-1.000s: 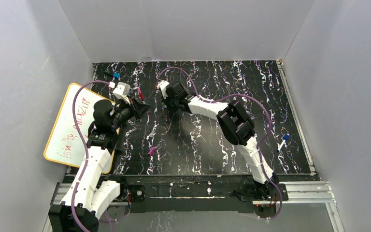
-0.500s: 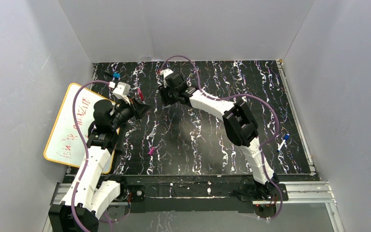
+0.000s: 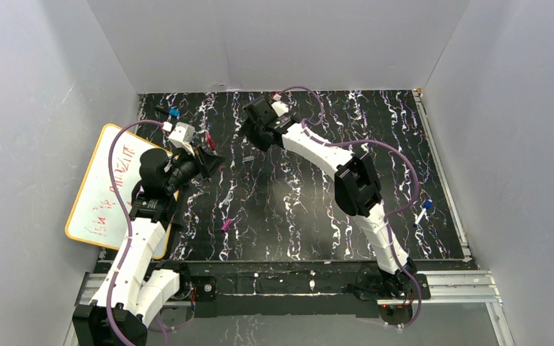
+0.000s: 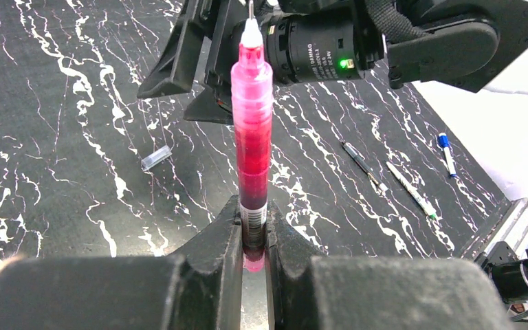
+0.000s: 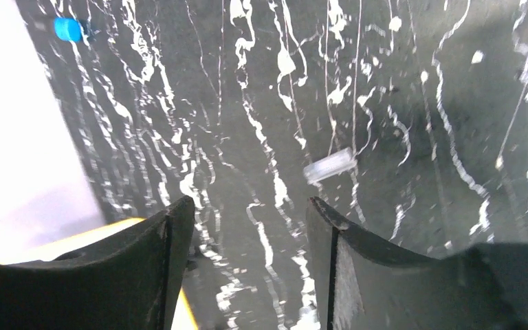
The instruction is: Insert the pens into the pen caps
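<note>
My left gripper (image 4: 253, 214) is shut on the lower end of a magenta pen (image 4: 252, 130), whose white tip points away from the wrist; from the top the pen (image 3: 208, 138) sticks out of that gripper (image 3: 206, 150). My right gripper (image 3: 254, 137) hangs open and empty above the mat, its jaws (image 5: 251, 213) wide apart. A greyish pen cap (image 5: 328, 165) lies on the mat beyond them, also in the top view (image 3: 249, 154) and left wrist view (image 4: 156, 157). A magenta cap (image 3: 225, 225) lies nearer the front. A dark pen (image 4: 361, 162) and a white pen with a green end (image 4: 411, 190) lie side by side.
A whiteboard with a yellow rim (image 3: 97, 191) lies at the left edge of the black marbled mat (image 3: 303, 216). A blue-tipped short black object (image 3: 170, 112) sits at the far left corner. A white pen with a blue cap (image 3: 422, 213) lies at the right. White walls enclose the mat.
My right gripper has risen higher above the mat and turned, leaving the greyish cap in view on the mat. The left arm and its pen have not moved.
</note>
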Motion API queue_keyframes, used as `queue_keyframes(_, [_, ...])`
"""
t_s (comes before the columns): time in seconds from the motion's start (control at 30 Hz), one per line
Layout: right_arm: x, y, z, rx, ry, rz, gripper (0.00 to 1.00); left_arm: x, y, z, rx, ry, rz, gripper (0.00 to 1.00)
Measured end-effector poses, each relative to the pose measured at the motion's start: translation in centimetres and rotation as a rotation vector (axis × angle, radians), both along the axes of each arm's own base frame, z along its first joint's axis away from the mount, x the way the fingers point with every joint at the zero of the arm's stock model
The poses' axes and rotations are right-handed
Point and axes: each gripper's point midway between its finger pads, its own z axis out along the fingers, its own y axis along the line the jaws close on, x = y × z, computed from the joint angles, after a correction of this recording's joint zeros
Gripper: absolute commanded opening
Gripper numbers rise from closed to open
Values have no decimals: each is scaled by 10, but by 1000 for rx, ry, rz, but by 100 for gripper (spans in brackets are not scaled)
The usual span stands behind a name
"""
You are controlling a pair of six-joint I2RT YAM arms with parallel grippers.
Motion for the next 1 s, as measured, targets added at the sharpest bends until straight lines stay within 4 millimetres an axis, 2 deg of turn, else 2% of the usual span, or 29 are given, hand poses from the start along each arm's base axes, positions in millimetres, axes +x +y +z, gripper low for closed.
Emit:
queue_keyframes(0.1, [1, 3, 2, 103, 77, -88, 61, 0, 0, 0, 2, -1, 0, 0])
queue_keyframes(0.23, [-8, -3, -29, 164, 233, -192, 58, 0, 0, -1, 3, 4, 0, 0])
queue_keyframes(0.37, [-10, -6, -46, 202, 332, -260, 55, -1, 0, -1, 6, 2, 0, 0])
queue_keyframes(0.57, [-11, -2, -51, 271, 421, -305, 46, -1, 1, -1, 9, -3, 0, 0])
queue_keyframes(0.7, [-17, 6, -58, 312, 486, -308, 45, -1, 1, -1, 10, -1, 3, 0])
queue_keyframes(0.9, [-21, 11, -87, 325, 573, -330, 46, -1, 2, -3, 17, 6, 4, 0])
queue_keyframes(1.0, [-17, 10, -86, 338, 576, -341, 46, -1, 2, -3, 17, 6, 4, 0])
